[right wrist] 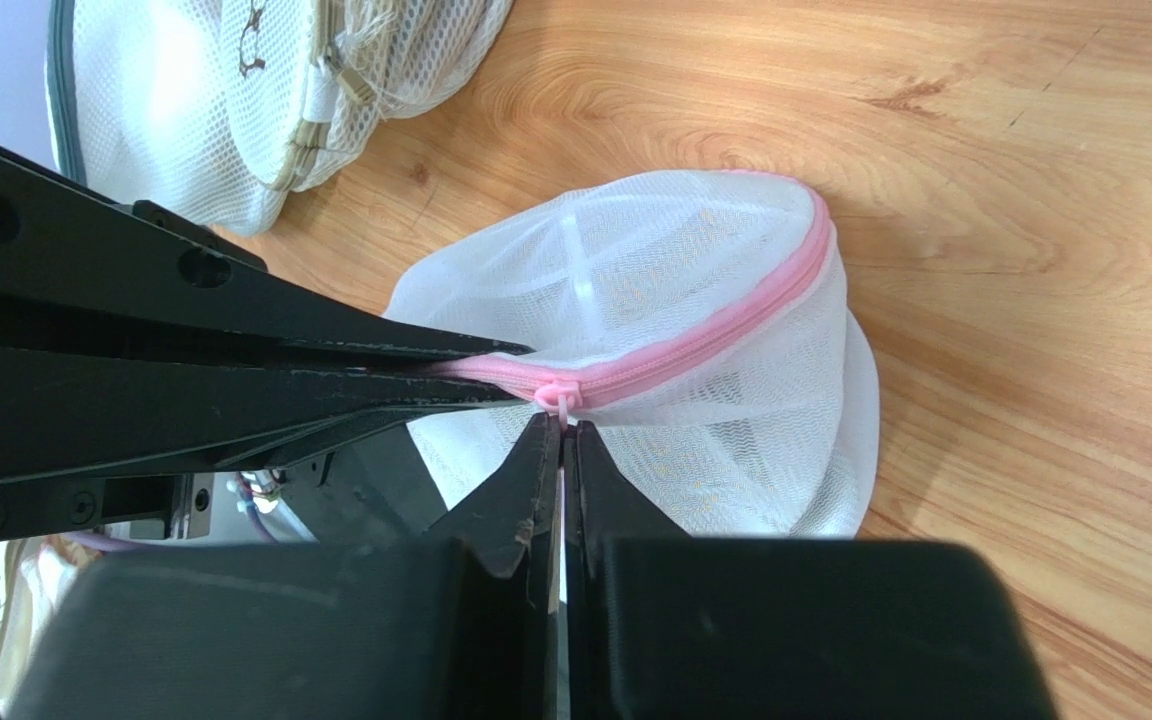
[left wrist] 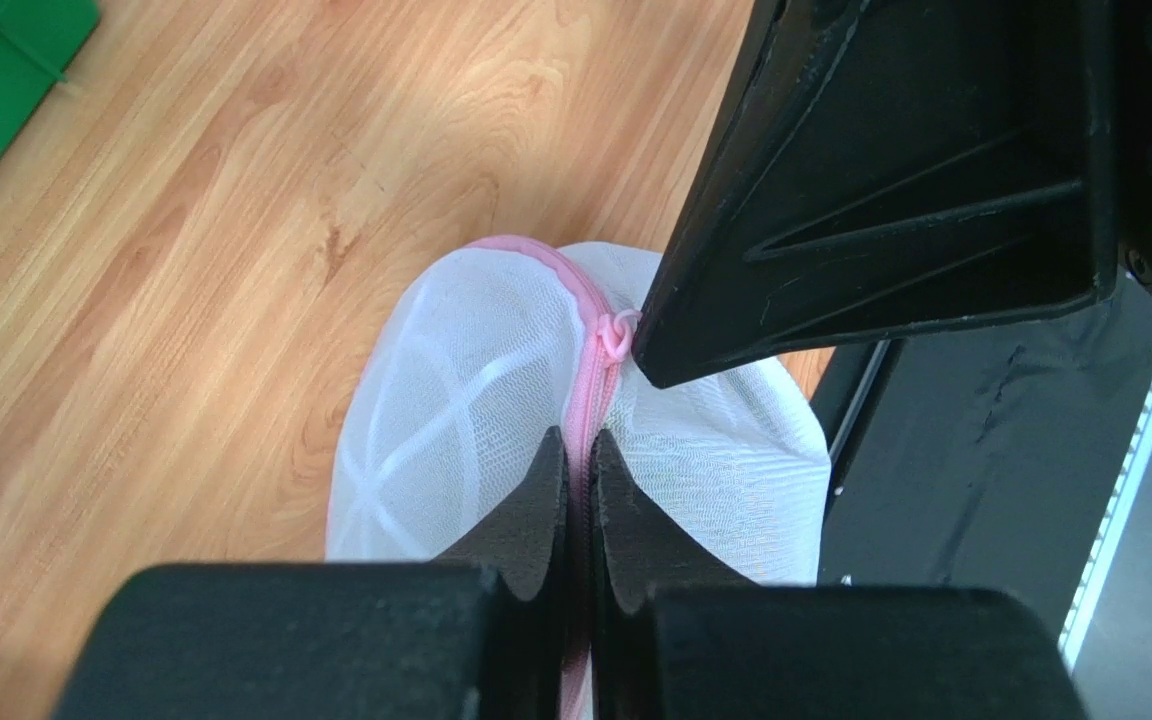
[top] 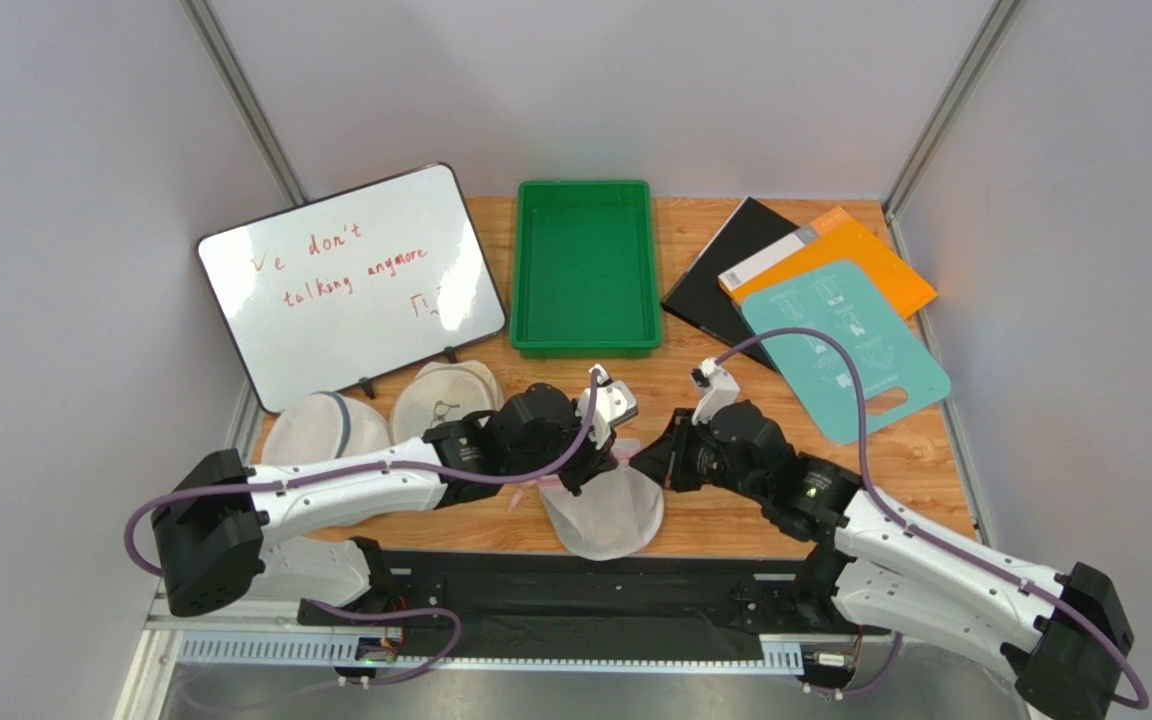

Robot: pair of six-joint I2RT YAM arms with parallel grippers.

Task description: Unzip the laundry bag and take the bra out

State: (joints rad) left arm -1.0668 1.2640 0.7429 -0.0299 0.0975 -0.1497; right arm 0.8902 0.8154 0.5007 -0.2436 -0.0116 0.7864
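The laundry bag [top: 605,513], a white mesh dome with pink trim, lies between the two arms at the table's near edge. My left gripper [left wrist: 578,450] is shut on the bag's pink zipper seam [left wrist: 585,393]. Just ahead of it is the pink zipper pull [right wrist: 557,396], and my right gripper [right wrist: 560,428] is shut on it. In the top view the left gripper [top: 597,450] and the right gripper [top: 657,450] meet tip to tip over the bag. The zipper [right wrist: 717,338] runs shut round the dome. The bra is hidden.
Two white mesh bags [top: 330,428] [top: 447,398] lie left of the laundry bag. A whiteboard [top: 349,285] leans at the back left. A green tray [top: 585,323] sits at the back centre. Black, orange and teal sheets [top: 845,338] lie at the back right. A black mat [top: 582,593] lines the near edge.
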